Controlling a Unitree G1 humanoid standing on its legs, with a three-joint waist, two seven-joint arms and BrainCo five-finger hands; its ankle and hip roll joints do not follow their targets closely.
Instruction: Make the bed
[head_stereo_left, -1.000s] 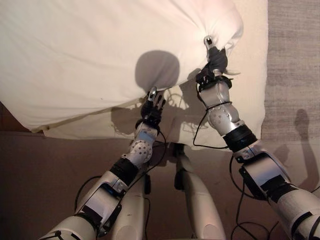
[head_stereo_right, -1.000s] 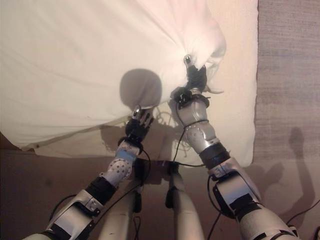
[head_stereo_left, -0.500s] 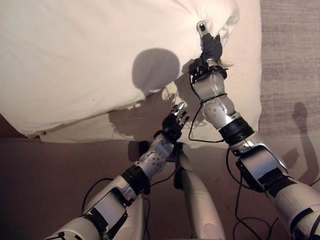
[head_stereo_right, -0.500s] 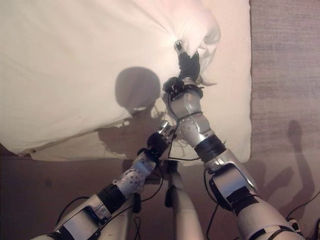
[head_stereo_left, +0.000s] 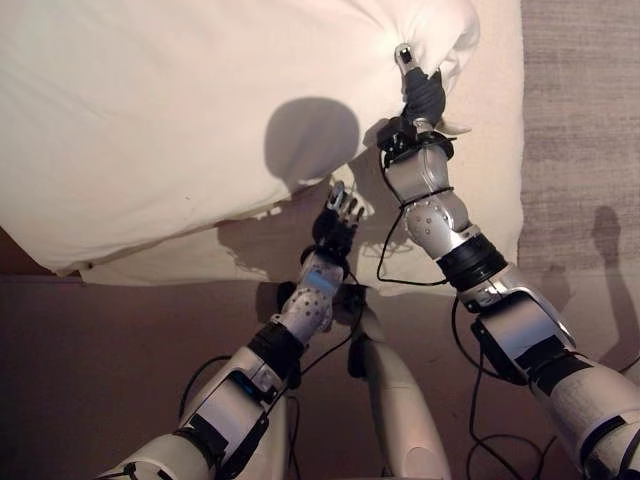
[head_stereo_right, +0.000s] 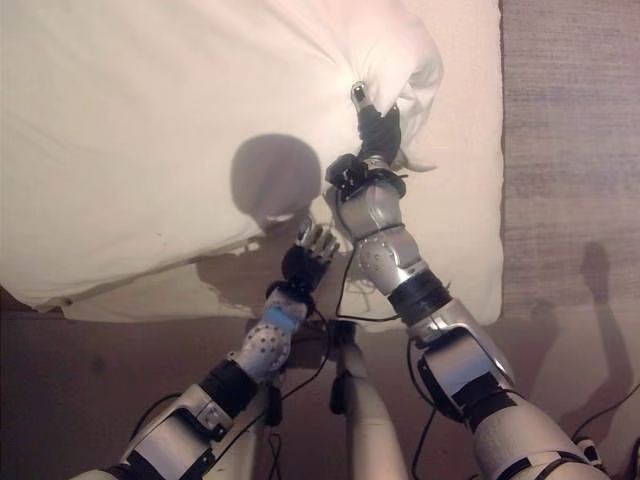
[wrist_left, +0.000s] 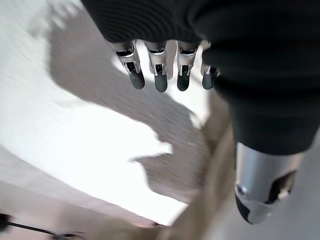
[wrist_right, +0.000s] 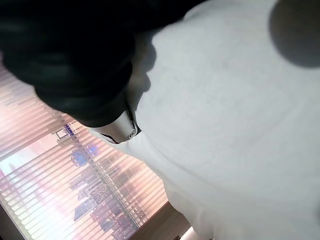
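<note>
White duvet (head_stereo_left: 150, 120) covers most of the bed, bulging up twd the far right corner, its near edge running diagonally across the head views w/ a folded hem lower left. Under it, a cream sheet (head_stereo_left: 495, 150) shows along the right side and near edge. Grey woven carpet (head_stereo_left: 580, 120) lies right of the bed; brown floor (head_stereo_left: 100, 350) in front.

Right arm reaches up and fwd from lower right, forearm steep, fingers buried in a bunched fold of the duvet near the top right corner. Right hand (head_stereo_left: 420, 90) has cloth gathered round it, 1 silver tip poking out above the dark cover; fabric puckers and radiates from that spot, so it is clamped on the duvet. Right wrist view gives dark cover close up, white cloth (wrist_right: 235, 125) against it, and slatted blinds (wrist_right: 75, 190) beyond; fingers themselves hidden by the cover there.

Left arm comes from lower left, hand (head_stereo_right: 312, 245) over the near edge of the duvet, just beside the right forearm, in the shadowed area. Left wrist view: fingers (wrist_left: 160, 75) straight in a row, thumb (wrist_left: 260, 190) apart, nothing held, tips above the cloth. Can't tell if they touch it.

Round shadow sits mid-duvet.
</note>
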